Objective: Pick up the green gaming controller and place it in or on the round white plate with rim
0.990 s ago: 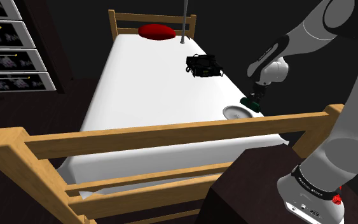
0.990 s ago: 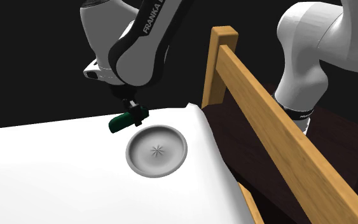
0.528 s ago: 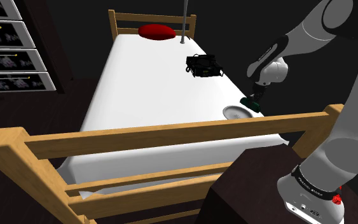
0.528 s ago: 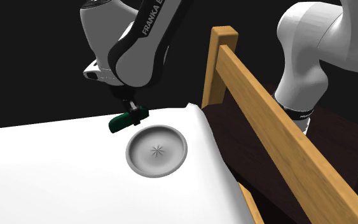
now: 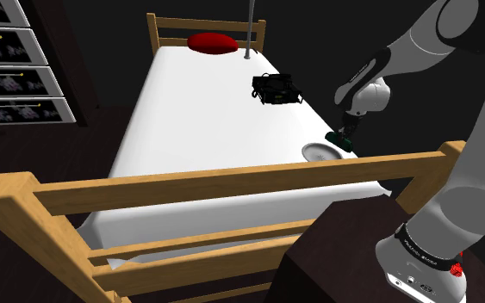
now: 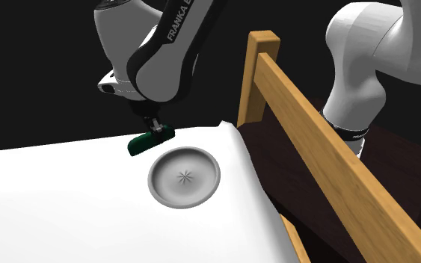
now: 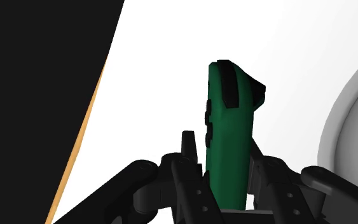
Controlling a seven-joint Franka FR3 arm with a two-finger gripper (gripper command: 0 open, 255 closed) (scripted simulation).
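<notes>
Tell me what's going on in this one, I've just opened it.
The white Franka arm's black gripper is around the green controller, its fingers not yet closed on it, low over the white bed. The controller lies on the bed just beside the rim of the round white plate, which sits near the bed's corner by the wooden rail; it is not yet in the plate. Farther up the bed lie a black object and a red cushion.
</notes>
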